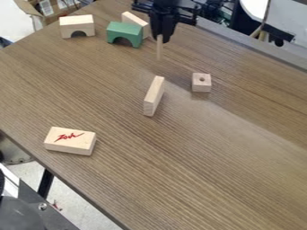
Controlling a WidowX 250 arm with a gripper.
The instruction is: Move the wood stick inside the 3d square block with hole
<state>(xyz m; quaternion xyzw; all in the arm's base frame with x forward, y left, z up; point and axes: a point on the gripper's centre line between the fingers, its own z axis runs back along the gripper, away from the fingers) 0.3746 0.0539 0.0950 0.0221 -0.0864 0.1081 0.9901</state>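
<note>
Brown table (210,152), dark-streaked grain; green arch (124,31) between eleven and twelve o'clock; cream block (67,146), red scrawl (68,136) (quite bright), at eight; pale tan stick (160,49) near twelve.

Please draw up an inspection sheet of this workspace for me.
Surface: brown wood-grain tabletop.
Job's things: thin pale wooden stick, upright; small pale wooden cube, hole facing up, apart from the stick.
Clutter: pale wooden arch block; green arch block; pale wooden block behind it; narrow wooden block standing on edge; rectangular wooden block with red marking.
Gripper: black two-finger gripper, closed on the stick.
Cables: cannot tell amid the dark items beyond the far edge.
Surroundings: brown cardboard box, upper left.
</note>
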